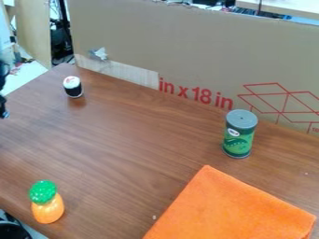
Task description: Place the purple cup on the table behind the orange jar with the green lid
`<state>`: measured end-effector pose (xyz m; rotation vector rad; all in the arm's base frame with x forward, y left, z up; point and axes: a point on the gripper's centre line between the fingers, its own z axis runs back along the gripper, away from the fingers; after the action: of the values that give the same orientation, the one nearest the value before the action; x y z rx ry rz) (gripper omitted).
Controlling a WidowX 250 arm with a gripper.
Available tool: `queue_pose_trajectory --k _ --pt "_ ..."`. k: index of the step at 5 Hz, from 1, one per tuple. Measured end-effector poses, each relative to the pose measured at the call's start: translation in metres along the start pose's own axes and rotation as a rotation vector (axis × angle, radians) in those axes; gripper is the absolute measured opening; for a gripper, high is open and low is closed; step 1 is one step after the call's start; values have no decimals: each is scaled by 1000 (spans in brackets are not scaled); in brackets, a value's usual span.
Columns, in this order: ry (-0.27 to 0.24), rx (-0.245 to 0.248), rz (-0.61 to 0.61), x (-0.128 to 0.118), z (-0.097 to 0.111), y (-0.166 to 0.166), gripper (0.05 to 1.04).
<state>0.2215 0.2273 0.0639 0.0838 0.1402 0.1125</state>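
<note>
- The black gripper [3,106] is at the left edge; how wide it is open, I cannot tell.
- Nearest to it, but apart, a small black-and-white roll [73,88] stands on the worktop [134,140].

Black cylinder [73,88], green can [239,135], orange jar with a green lid, 1 orange cloth [227,205] on brown table [134,140].

Bright, diffuse light leaves a soft sheen on the table [131,140] and faint shadows.
</note>
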Motion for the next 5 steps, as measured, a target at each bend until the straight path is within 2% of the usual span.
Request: queue_pose_trajectory --k 1,2,3,4,5 --pt "-75 30 -159 1 32 -48 99" --pt "-102 17 -301 -5 40 -91 99" --pt "-80 18 -430 -8 21 -129 99" --pt "-61 23 -446 -6 2 -140 99" --pt "-41 4 -458 -6 -5 -143 99"
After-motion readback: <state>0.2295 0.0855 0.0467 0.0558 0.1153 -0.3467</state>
